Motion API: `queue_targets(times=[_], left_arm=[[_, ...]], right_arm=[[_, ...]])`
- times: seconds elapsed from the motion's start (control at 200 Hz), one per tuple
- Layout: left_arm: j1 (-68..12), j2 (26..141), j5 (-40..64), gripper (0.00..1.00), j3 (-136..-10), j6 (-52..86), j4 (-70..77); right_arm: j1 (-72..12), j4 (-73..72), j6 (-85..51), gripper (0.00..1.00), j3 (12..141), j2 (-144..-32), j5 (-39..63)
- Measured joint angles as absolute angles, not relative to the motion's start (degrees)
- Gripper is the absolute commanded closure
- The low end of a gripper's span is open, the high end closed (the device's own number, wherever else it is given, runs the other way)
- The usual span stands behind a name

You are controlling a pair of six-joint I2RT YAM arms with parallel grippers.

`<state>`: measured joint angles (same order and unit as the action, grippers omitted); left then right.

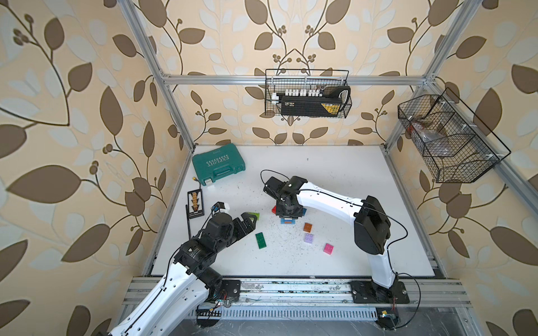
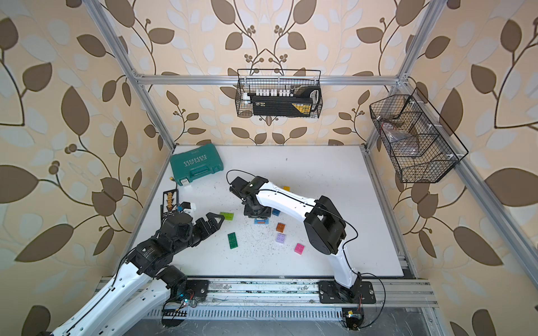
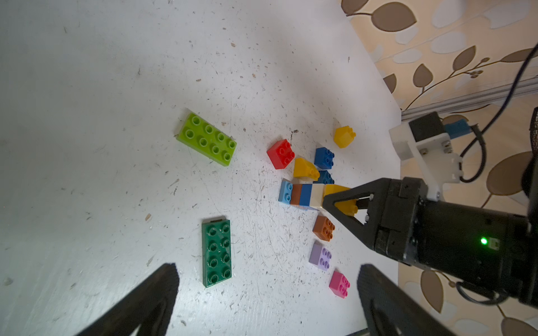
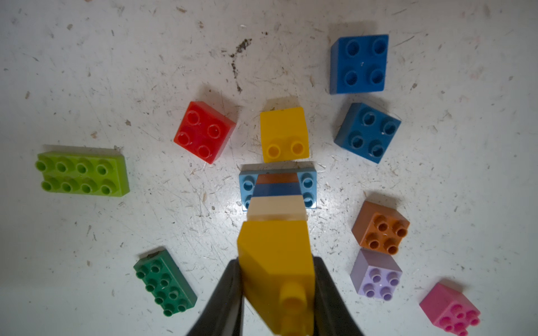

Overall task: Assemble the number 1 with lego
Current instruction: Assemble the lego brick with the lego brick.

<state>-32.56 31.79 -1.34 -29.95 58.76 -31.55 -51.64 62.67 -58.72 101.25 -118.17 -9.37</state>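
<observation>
The right fingers [image 4: 228, 293] gripped the yellow sloped brick [image 4: 276, 253] atop the stack [image 4: 276, 189], seemingly seating it as the numeral's tip, while the left fingers [image 3: 151, 296] hung wide apart, empty

The work area is enclosed on three sides by walls [image 1: 87, 87] covered in beige wallpaper printed with brown and pale leaves. An aluminium frame [image 1: 218, 79] is mounted in front of the walls. A black wire basket [image 1: 270, 109] is hung from the rear bar, and a second wire basket [image 1: 454, 174] is fixed to a side bar. The white tabletop [image 1: 334, 174] is scratched and speckled with dark debris. The scene is lit evenly and softly.
</observation>
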Motion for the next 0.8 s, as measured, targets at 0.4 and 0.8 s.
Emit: queue_targets(times=[0.4, 0.8], left_arm=[[-32.6, 31.7, -1.3, 0.01, -30.0, 58.7, -31.6], [-32.6, 31.4, -1.3, 0.01, -30.0, 58.7, -31.6]], right_arm=[[-50.7, 60.6, -59.4, 0.99, 98.9, -117.0, -8.1], [-49.7, 63.9, -60.2, 0.97, 103.2, -119.7, -8.0]])
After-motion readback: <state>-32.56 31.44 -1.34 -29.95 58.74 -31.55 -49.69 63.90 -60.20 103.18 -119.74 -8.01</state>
